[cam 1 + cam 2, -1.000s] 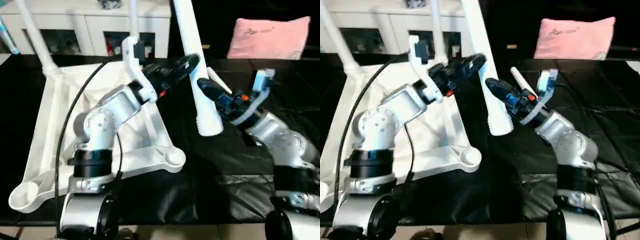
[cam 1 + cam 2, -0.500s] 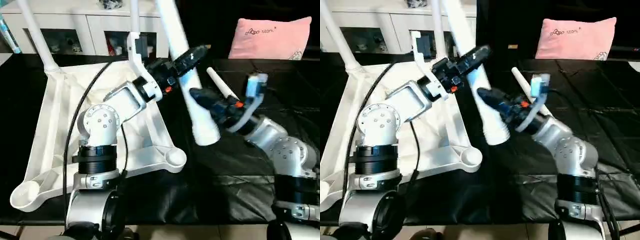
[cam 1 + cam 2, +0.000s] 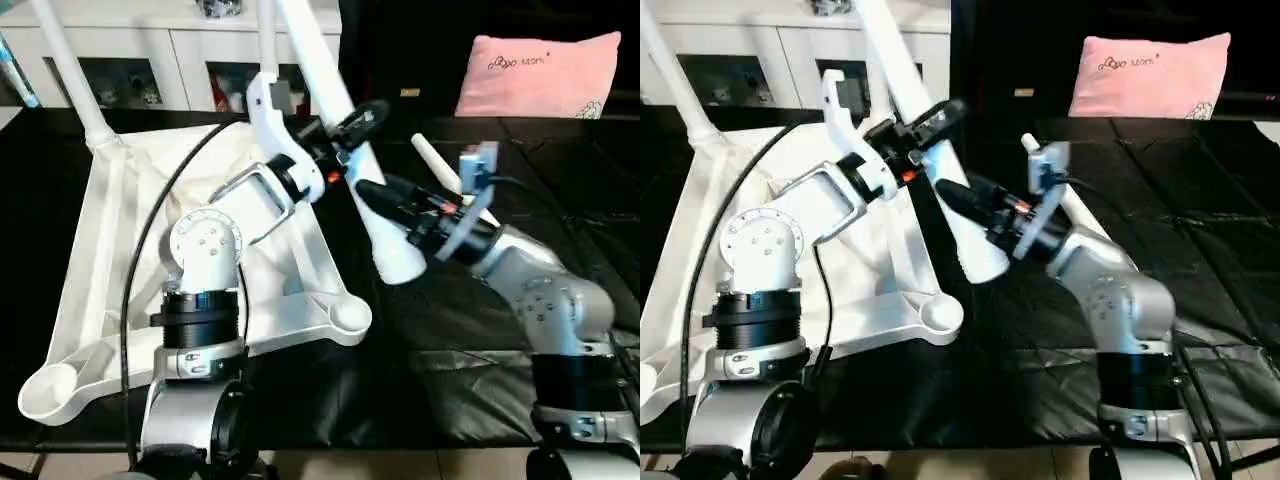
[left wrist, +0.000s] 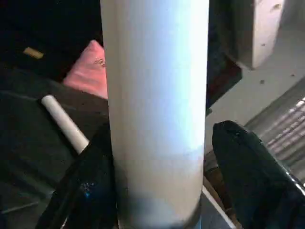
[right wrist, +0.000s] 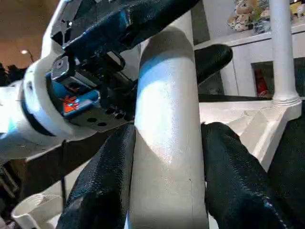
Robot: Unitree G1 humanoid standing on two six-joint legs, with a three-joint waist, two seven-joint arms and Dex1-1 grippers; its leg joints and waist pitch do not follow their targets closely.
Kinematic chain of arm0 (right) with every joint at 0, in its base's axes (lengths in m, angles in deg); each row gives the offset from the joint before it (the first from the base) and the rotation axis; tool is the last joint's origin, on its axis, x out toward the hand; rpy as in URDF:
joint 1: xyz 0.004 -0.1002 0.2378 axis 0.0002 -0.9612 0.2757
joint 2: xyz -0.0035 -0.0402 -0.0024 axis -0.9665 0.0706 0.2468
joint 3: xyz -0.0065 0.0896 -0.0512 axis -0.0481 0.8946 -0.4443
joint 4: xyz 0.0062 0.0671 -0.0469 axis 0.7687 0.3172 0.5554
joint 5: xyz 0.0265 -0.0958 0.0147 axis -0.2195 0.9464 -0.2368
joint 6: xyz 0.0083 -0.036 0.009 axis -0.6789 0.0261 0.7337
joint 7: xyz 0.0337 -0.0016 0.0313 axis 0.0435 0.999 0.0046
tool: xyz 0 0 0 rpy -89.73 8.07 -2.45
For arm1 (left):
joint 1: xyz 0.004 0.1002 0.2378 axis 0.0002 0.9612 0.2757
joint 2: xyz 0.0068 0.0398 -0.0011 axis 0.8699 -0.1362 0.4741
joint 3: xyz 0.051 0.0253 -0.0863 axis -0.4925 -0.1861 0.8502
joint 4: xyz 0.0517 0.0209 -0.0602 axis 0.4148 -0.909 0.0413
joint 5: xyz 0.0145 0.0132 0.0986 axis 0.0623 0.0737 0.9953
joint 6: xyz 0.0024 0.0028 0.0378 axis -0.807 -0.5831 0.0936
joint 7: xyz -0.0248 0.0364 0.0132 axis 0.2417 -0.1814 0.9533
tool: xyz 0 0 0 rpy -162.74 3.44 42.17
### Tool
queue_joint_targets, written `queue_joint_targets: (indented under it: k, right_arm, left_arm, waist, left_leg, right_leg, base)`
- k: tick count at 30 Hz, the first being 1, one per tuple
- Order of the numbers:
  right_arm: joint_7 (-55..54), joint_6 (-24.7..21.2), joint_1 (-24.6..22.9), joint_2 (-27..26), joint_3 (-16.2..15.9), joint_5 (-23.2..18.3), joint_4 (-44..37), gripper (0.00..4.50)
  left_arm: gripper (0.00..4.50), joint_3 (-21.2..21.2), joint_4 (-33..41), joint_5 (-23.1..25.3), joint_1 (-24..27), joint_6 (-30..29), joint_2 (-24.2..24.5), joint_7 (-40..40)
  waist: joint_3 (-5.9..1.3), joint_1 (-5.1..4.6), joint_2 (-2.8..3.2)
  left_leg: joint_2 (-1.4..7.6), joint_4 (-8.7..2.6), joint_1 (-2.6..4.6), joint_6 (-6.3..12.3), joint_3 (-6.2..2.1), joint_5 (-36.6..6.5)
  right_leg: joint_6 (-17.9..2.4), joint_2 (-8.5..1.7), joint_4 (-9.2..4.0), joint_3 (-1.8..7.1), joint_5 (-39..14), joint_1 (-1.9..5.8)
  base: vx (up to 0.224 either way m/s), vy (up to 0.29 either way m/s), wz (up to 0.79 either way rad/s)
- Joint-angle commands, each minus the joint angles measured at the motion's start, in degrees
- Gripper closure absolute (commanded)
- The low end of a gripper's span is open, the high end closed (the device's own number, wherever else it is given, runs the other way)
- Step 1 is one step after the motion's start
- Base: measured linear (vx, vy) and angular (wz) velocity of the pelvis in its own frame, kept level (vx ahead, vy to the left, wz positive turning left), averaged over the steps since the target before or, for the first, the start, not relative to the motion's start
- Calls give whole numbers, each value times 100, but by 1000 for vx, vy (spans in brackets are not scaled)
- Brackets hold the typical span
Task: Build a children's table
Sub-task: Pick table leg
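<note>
Leg (image 3: 345, 110), long, white and tapered, slants across the middle of the scene, its thin end rising toward the cabinet (image 3: 170, 50) at the back and its wide open end (image 3: 400, 262) hanging low over the black cloth (image 3: 460, 340). The right claw (image 3: 375, 192) is clamped on it near that wide end; in the right wrist view a black finger (image 5: 102, 181) presses each side of the tube. The left claw (image 3: 360, 118) sits higher up the same leg. Its left wrist view shows one finger (image 4: 93, 186) against the tube and the other (image 4: 248, 167) standing clear with a gap, so it looks part-open around the leg rather than gripping, though the angle makes this hard to be sure of.

The tabletop (image 3: 110, 260) lies upside down on the cloth, to the left of the held leg, white plastic with raised ribs running to round sockets at the corners. The near right socket (image 3: 348, 318) and the near left socket (image 3: 45, 385) are empty. Two legs already stand upright in the far corners, one at the far left (image 3: 70, 75) and one behind the left forearm (image 3: 266, 35). A fourth leg (image 3: 435, 160) lies flat on the cloth just beyond the right claw. A pink cushion (image 3: 535, 72) rests at the far right.
</note>
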Motion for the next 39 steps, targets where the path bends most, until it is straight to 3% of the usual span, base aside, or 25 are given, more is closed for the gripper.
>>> queue_joint_targets:
  k: [1, 13, 19, 21, 22, 23, 26, 30, 31, 36, 39]
  right_arm:
    - [-126, 127, -20, -3, -100, 185, -77, 270]
    - [-325, 402, -26, -45, -333, 442, -5, 270]
    - [-375, 283, 36, 27, -409, 468, 45, 270]
    - [-373, 217, 59, 34, -403, 446, 70, 270]
    - [-358, 182, 78, 34, -400, 432, 90, 214]
    - [-358, 182, 78, 34, -400, 432, 90, 200]
    - [-389, 140, 103, 39, -392, 417, 120, 180]
    - [-389, 99, 182, 124, -370, 379, 147, 149]
    - [-364, 24, 243, 202, -345, 356, 154, 137]
    - [-75, -257, 409, 595, -446, 400, 150, 95]
    - [450, -691, 578, 1059, -635, 305, 173, 79]
  left_arm:
    - [175, -50, 53, -57, -194, -88, -69, -154]
    - [263, -47, 42, -67, -171, -120, -81, -412]
    - [264, -44, -49, 12, -281, 11, 43, -392]
    - [265, -214, -59, 224, -298, 114, 211, -257]
    - [265, -254, -74, 282, -316, 144, 280, -208]
    - [265, -254, -74, 282, -316, 144, 280, -208]
    - [265, -298, -103, 333, -346, 178, 378, -123]
    - [266, -697, -198, 733, -397, 395, 785, 281]
    - [266, -795, -252, 805, -447, 454, 906, 465]
    - [266, -1234, -209, 978, -539, 531, 1286, 1159]
    - [266, -1623, -96, 1066, -581, 532, 1553, 1699]
  waist:
    - [-416, -11, 29]
    - [-432, -25, 46]
    - [-425, -29, 50]
    - [-425, -27, 60]
    - [-430, -23, 65]
    - [-426, -30, 61]
    - [-431, -32, 58]
    - [-435, -40, 73]
    - [-435, -47, 104]
    - [-436, -14, 119]
    - [-441, 0, 93]
  left_leg:
    - [247, -375, 141, 68, -84, -294]
    - [254, -382, 156, 136, -86, -192]
    - [254, -392, 165, 91, -89, -280]
    - [253, -398, 177, 70, -90, -325]
    - [256, -396, 177, 63, -90, -291]
    - [255, -399, 168, 57, -92, -278]
    - [250, -394, 165, 41, -94, -224]
    - [250, -399, 175, 18, -93, -235]
    - [248, -395, 180, -9, -98, -205]
    - [231, -373, 169, -38, -77, -127]
    - [220, -357, 158, 62, -71, -27]
  right_leg:
    - [-1299, -429, -460, 232, 957, 316]
    - [-1390, -430, -450, 222, 1334, 331]
    - [-1369, -430, -462, 223, 1200, 331]
    - [-1341, -425, -472, 222, 1117, 320]
    - [-1307, -426, -466, 226, 1113, 319]
    - [-1307, -428, -461, 227, 1134, 323]
    - [-1341, -431, -454, 223, 1267, 332]
    - [-1264, -424, -444, 223, 1200, 329]
    - [-1266, -415, -450, 218, 1258, 323]
    - [-1341, -419, -414, 226, 1410, 335]
    - [-1402, -413, -402, 224, 1521, 361]
  base:
    - [0, 0, 0]
    - [0, 0, 0]
    - [0, 0, 0]
    - [0, 0, 0]
    - [0, 0, 0]
    - [0, 0, 0]
    - [0, 0, 0]
    - [0, 0, 0]
    - [0, 0, 0]
    - [0, 0, 0]
    - [0, 0, 0]
